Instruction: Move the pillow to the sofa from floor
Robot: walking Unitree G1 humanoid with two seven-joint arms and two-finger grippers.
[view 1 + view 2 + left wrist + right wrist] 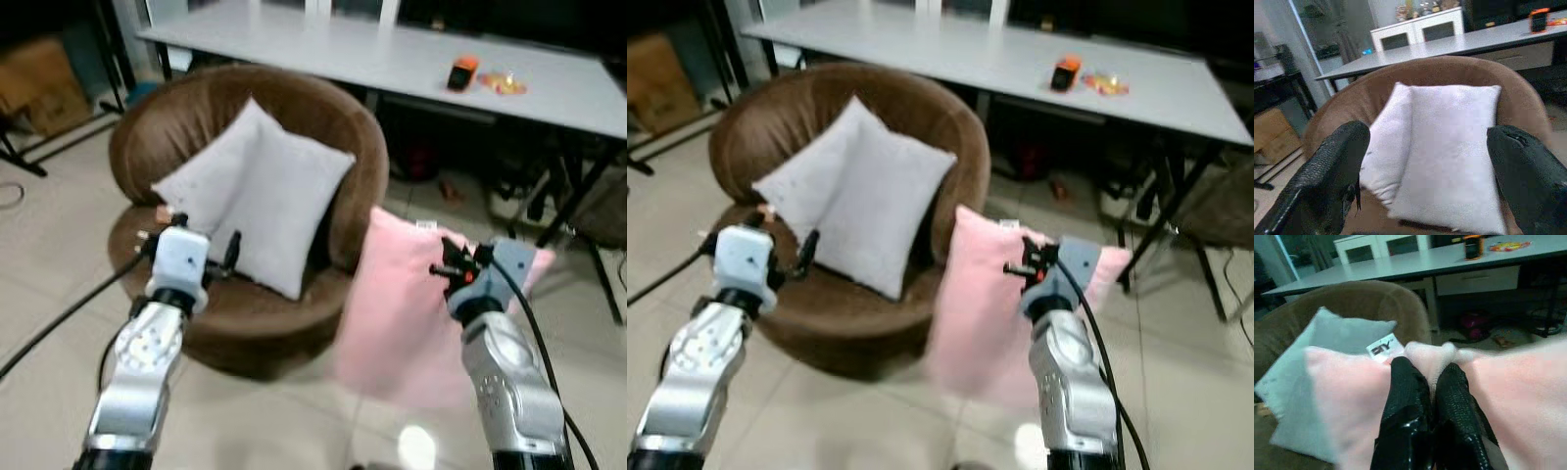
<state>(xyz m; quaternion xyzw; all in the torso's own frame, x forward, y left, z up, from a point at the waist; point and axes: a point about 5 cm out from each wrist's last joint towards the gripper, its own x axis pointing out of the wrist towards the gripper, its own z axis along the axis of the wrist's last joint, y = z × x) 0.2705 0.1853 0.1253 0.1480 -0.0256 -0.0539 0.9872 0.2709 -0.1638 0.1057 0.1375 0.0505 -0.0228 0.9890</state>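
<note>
A pink pillow hangs upright beside the round brown sofa chair, on its right. My right gripper is shut on the pillow's top edge, pinching the pink fabric near a white label. In the left eye view that gripper sits at the pillow's upper right. Two white pillows lean on the sofa's seat and back. My left gripper is open, held in front of the white pillows with nothing between its fingers.
A long grey table stands behind the sofa with an orange object on it. Black table legs, cables and clutter lie under it at the right. A cardboard box sits at the far left. Tiled floor spreads in front.
</note>
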